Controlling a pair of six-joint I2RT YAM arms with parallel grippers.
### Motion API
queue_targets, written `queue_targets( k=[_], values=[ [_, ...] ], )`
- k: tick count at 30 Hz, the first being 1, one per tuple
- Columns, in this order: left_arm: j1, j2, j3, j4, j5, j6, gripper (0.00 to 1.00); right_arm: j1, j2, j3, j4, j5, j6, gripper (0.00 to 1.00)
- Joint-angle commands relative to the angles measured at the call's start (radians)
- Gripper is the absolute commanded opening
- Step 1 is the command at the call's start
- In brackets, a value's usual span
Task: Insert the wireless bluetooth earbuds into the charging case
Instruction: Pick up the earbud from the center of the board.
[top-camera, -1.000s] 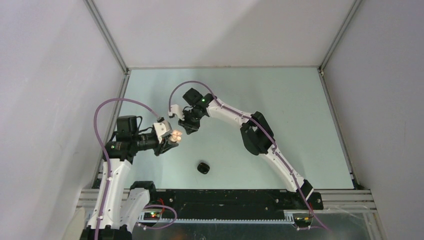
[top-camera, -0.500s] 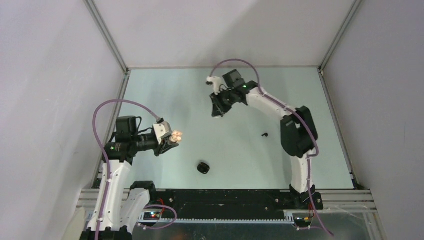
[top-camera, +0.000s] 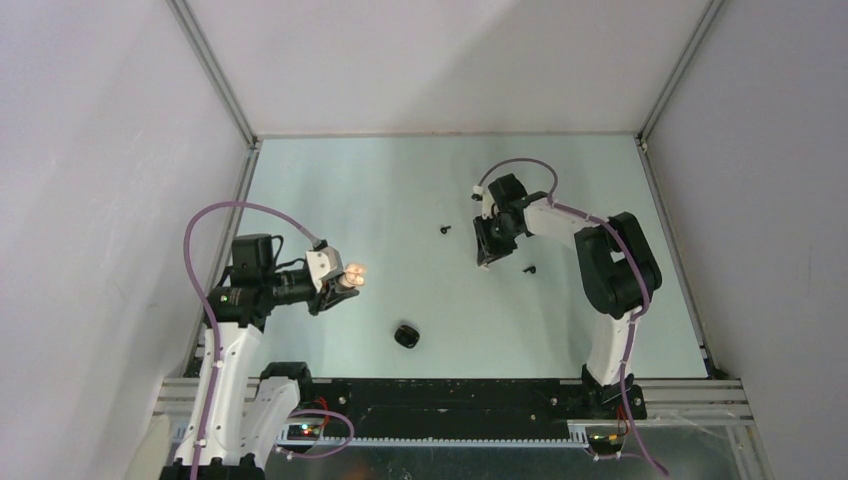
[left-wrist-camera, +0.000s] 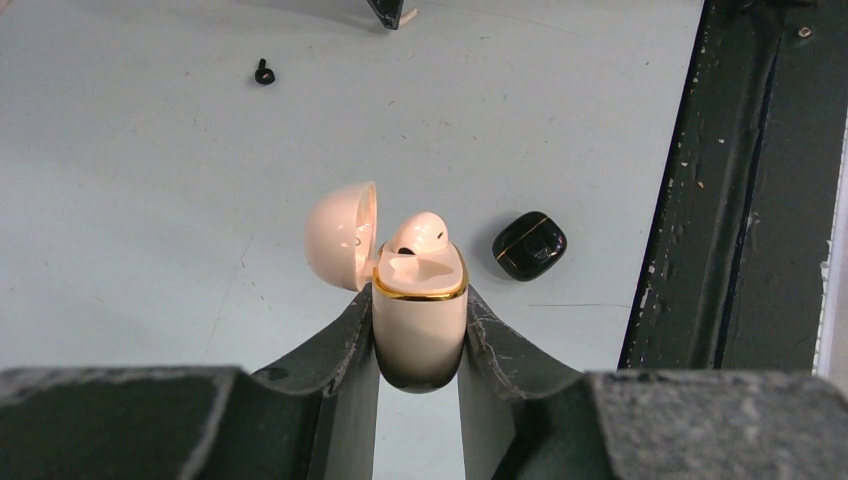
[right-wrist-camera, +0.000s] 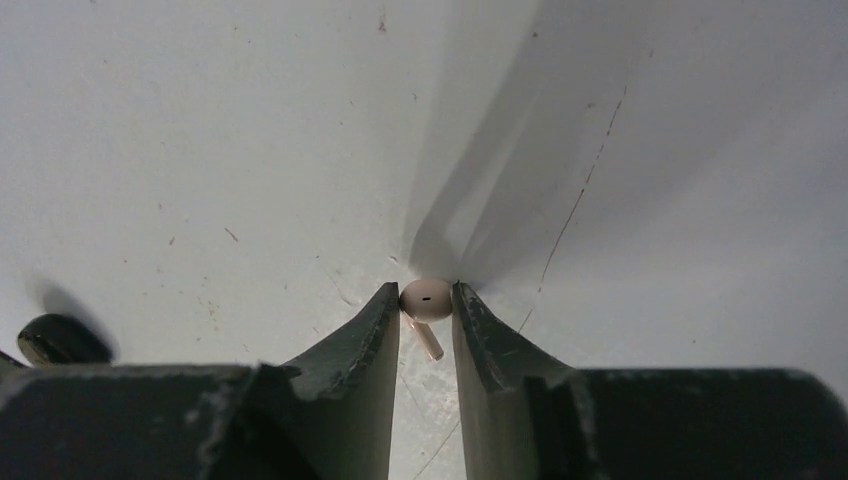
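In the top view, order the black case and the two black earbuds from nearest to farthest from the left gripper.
1. The black case, by the near edge.
2. The middle black earbud, farther back.
3. The right black earbud, farthest to the right.

Bright, even overhead light reaches your pale blue-green tabletop (top-camera: 400, 190), with a soft sheen mid-table. Your dark right gripper (right-wrist-camera: 425, 296) casts a broad grey shadow up and right; the small cream-white stemmed earbud (right-wrist-camera: 428, 299) looks crisp. The glossy cream open charging case (left-wrist-camera: 420, 325) is sharp, that view's bottom edge blurred.
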Motion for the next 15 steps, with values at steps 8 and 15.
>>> queue_targets(
  k=[8, 15],
  values=[
    [0.010, -0.013, 0.005, -0.002, 0.034, 0.022, 0.00, -0.022, -0.076, -0.010, 0.021, 0.000, 0.019, 0.54],
    [0.010, -0.019, 0.008, -0.004, 0.029, 0.017, 0.00, -0.048, -0.135, -0.013, -0.013, 0.059, -0.080, 0.50]
  ],
)
